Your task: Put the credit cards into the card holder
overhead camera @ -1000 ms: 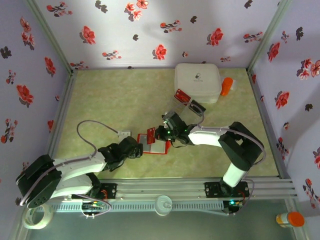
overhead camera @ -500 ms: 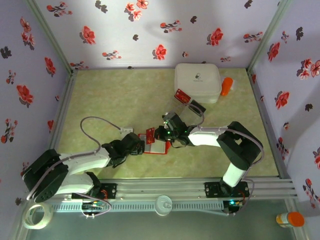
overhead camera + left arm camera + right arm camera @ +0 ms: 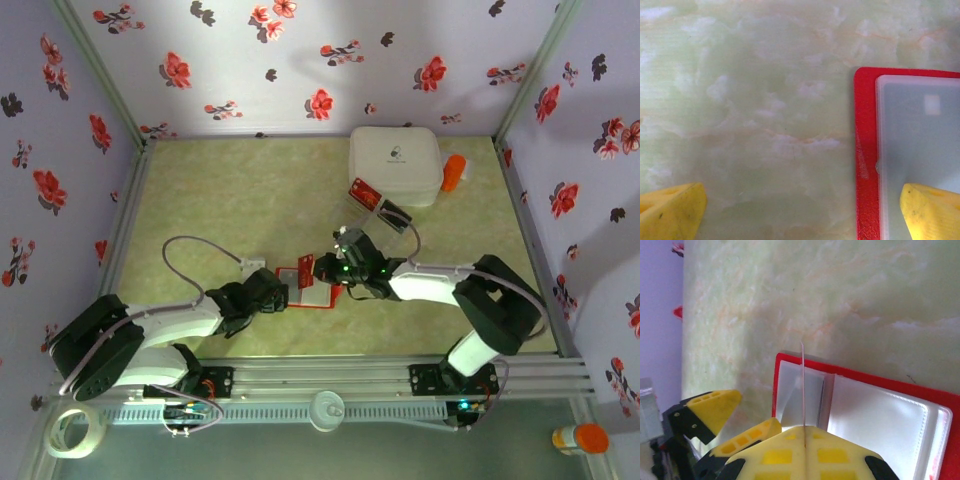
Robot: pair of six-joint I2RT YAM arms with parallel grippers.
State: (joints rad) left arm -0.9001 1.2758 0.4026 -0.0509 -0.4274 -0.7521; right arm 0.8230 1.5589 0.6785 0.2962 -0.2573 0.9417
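The red card holder [image 3: 312,292] lies open on the table, its pale pockets [image 3: 875,415] facing up. My right gripper [image 3: 322,268] is shut on a credit card, seen edge-on as a thin line [image 3: 803,385] standing over the left pocket of the holder. My right gripper [image 3: 804,431] pinches the card's near end. My left gripper [image 3: 272,294] is open at the holder's left edge [image 3: 866,150]; one yellow fingertip [image 3: 932,210] sits over the pale pocket, the other [image 3: 670,210] over bare table. Two more credit cards, one red [image 3: 364,192] and one dark [image 3: 393,213], lie further back.
A white square box [image 3: 395,165] stands at the back right with an orange object [image 3: 454,172] beside it. A clear plastic tray [image 3: 372,222] lies under the spare cards. Patterned walls close in the table on three sides.
My left arm has barely moved and its gripper is still at the holder's left edge. My right gripper with the card has risen slightly over the holder.
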